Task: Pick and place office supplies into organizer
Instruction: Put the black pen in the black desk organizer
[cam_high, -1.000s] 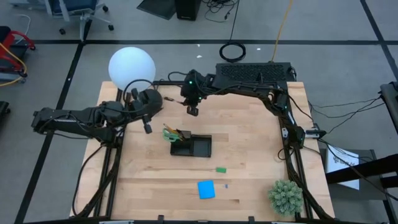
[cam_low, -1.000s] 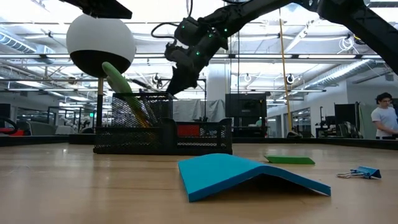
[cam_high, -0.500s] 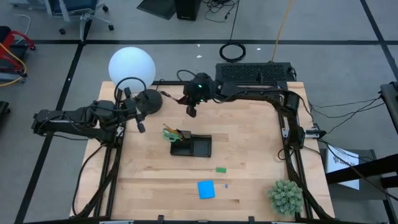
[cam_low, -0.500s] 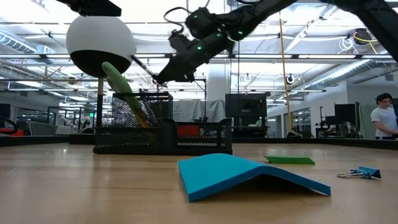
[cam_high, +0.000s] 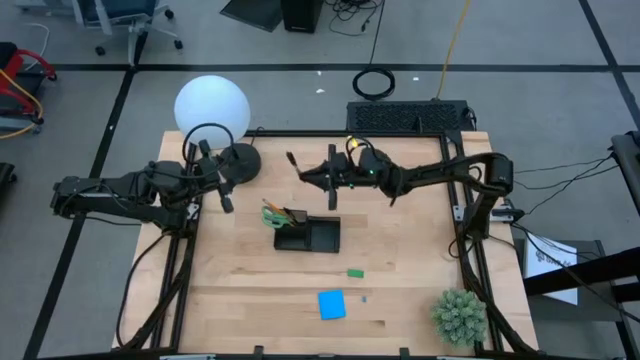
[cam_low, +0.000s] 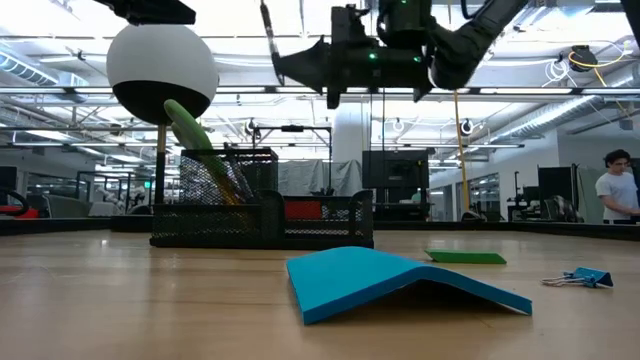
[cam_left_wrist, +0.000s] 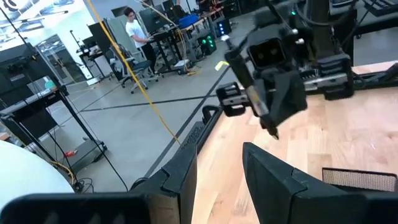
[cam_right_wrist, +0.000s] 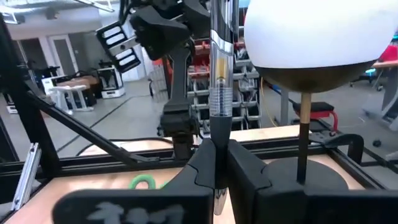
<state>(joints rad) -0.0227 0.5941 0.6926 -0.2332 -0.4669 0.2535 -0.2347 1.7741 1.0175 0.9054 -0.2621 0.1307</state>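
Note:
My right gripper (cam_high: 306, 174) hangs above the table behind the organizer (cam_high: 308, 234), pointing level toward the table's left edge, shut on a dark pen (cam_right_wrist: 219, 74). The pen (cam_low: 268, 28) sticks up above the fingers. The black organizer (cam_low: 262, 215) holds green-handled scissors (cam_high: 270, 210) and pencils upright in its taller compartment. A blue sticky-note pad (cam_high: 331, 304) and a green eraser (cam_high: 355, 272) lie on the table nearer the front. My left gripper (cam_high: 222, 192) hovers open at the far left beside the lamp base (cam_high: 238, 162), holding nothing. My right gripper pinches the pen's barrel near its lower end (cam_right_wrist: 217, 134) between the two fingers. The fingers come level from the table's right side and lie across the pen. The pen stands nearly upright above the fingers, lifted clear of the table and organizer.
A lamp with a white globe (cam_high: 211, 108) stands at the far left. A black keyboard (cam_high: 408, 116) lies at the far edge, a potted plant (cam_high: 459, 316) sits at the near right corner, and a small binder clip (cam_low: 578, 277) lies beside the pad.
My right gripper has tipped up from pointing down to about level, while its wrist swung toward the table's right and near side. It stays shut on the pen, which has turned from a slant to stand nearly upright above the fingers.

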